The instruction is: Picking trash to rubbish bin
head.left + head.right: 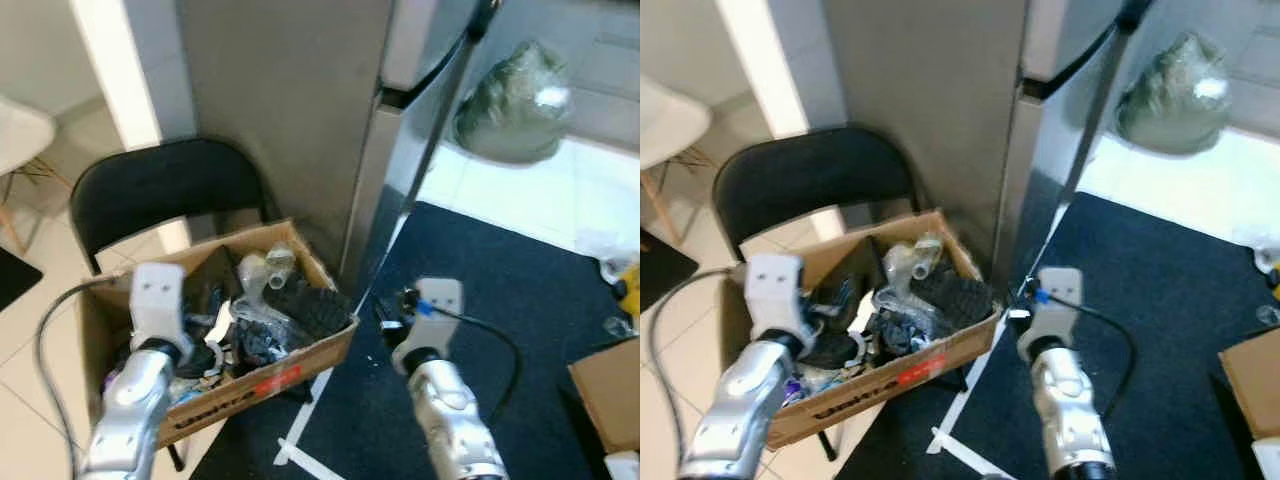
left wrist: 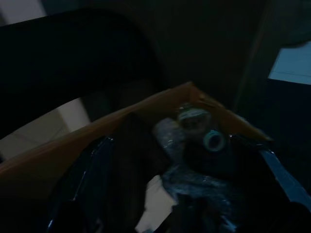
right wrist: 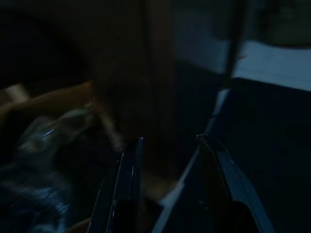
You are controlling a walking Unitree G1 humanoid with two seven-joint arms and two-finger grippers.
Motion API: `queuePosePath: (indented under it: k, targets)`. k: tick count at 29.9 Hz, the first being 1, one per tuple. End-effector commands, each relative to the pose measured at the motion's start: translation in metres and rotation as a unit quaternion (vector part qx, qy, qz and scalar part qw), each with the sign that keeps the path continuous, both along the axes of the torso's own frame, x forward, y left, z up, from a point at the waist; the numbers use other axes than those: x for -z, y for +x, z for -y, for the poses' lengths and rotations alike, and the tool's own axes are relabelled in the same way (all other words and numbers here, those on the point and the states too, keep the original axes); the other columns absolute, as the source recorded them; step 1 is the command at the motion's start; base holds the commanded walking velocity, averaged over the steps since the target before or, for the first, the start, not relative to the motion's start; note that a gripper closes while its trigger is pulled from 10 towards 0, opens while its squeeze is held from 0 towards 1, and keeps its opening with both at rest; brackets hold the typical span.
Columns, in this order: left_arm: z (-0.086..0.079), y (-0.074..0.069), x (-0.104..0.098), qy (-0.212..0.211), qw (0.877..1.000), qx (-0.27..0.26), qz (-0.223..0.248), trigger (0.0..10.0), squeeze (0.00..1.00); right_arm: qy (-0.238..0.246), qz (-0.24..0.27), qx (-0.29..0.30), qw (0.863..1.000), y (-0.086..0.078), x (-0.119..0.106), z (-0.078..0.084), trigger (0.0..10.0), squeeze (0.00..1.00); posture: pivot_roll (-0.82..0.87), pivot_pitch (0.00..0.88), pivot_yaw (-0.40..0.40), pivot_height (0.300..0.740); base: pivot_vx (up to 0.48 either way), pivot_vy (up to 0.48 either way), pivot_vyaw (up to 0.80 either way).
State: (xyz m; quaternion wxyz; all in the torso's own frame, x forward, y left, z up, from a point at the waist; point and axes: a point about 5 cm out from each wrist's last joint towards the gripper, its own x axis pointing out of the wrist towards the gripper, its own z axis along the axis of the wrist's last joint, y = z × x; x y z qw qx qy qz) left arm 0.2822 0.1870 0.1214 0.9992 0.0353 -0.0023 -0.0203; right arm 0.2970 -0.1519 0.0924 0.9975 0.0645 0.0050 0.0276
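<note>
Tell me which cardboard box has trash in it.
The open cardboard box on the black chair, under the left gripper, is full of trash. The other box at the robot's far right shows no contents.

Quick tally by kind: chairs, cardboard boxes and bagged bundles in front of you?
Chairs: 2, black folding chair, white chair
Brown cardboard boxes: 2, trash-filled box, box at the right edge
Clear plastic bags of greenish stuff: 1
Total: 5

Brown cardboard box (image 1: 250,392) with red and black print on its side, holding clear plastic bottles (image 1: 262,270) and black trash. Black folding chair (image 1: 160,185) behind. Dark navy carpet (image 1: 500,290) edged by white tape (image 1: 300,440). Grey-silver fridge (image 1: 300,110). Pale cream floor tiles (image 1: 30,330). Green-tinted translucent bag (image 1: 515,100).
</note>
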Motion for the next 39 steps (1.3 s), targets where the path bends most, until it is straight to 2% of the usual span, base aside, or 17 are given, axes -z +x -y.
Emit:
queuePosePath:
  k: [1,4,6,15,39]
  targets:
    - [-0.002,-0.003,0.009,0.012,1.0,0.001,-0.02,10.0,0.0,-0.002,-0.021,0.007,1.0,-0.006,0.011,0.0,10.0,0.0,-0.02,0.101,-0.005,0.74,0.0,0.0,-0.8]
    - [-0.004,-0.005,0.012,0.007,1.0,-0.01,-0.028,10.0,0.0,-0.014,-0.023,0.013,1.0,-0.007,0.013,0.001,10.0,0.0,-0.02,0.101,-0.005,0.74,0.0,0.0,-0.8]
    - [-0.002,-0.005,0.013,0.019,0.999,0.007,-0.031,10.0,0.0,-0.015,-0.029,0.028,0.999,-0.008,0.014,0.004,10.0,0.0,-0.02,0.102,0.0,0.74,0.0,0.0,-0.8]
    - [-0.001,-0.001,0.012,0.02,0.999,0.008,-0.03,10.0,0.0,-0.021,-0.036,0.051,0.998,-0.006,0.014,0.011,10.0,0.0,-0.02,0.105,-0.002,0.74,0.0,0.0,-0.8]
    - [0.0,0.0,0.015,0.025,0.999,0.005,-0.037,10.0,0.0,-0.024,-0.04,0.052,0.998,-0.006,0.016,0.011,10.0,0.0,-0.03,0.108,0.004,0.74,0.0,0.0,-0.8]
